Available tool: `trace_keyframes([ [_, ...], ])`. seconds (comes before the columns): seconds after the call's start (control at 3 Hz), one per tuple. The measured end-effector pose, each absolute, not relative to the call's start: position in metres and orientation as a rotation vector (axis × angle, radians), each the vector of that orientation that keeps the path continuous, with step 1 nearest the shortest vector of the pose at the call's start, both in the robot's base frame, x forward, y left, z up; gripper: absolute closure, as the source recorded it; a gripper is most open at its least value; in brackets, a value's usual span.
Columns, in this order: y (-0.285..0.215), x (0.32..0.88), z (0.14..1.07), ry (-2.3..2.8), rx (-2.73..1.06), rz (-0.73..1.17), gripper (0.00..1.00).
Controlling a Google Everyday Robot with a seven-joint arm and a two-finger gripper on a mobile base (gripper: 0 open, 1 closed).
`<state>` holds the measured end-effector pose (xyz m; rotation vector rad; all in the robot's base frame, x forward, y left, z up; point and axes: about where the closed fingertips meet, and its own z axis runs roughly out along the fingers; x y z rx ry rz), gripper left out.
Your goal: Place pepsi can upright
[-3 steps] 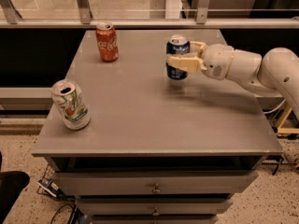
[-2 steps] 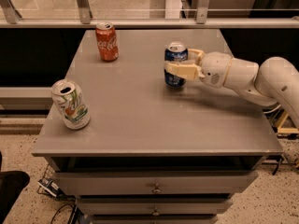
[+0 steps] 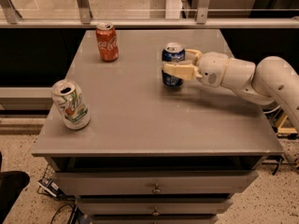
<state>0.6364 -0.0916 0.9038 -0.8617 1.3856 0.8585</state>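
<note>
The pepsi can (image 3: 172,56), dark blue with a silver top, stands upright on the grey table (image 3: 140,115), right of centre towards the back. My gripper (image 3: 175,63) reaches in from the right and is opening to let go of the can, with one cream finger (image 3: 180,71) across its front and the other behind it. The can's base looks to be resting on the table top.
A red Coca-Cola can (image 3: 107,42) stands upright at the back left. A white and green can (image 3: 71,104) stands near the front left edge. My white arm (image 3: 252,78) stretches over the right side of the table. Drawers (image 3: 154,183) sit below the front edge.
My gripper has moved the pepsi can slightly left and down, from just above the table to the table top. The other cans have not moved.
</note>
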Motion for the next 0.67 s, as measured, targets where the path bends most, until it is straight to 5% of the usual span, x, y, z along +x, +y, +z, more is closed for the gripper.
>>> trace_keyframes([
  [0.67, -0.086, 0.6359, 0.9046, 1.382, -0.869, 0.865, 0.12],
])
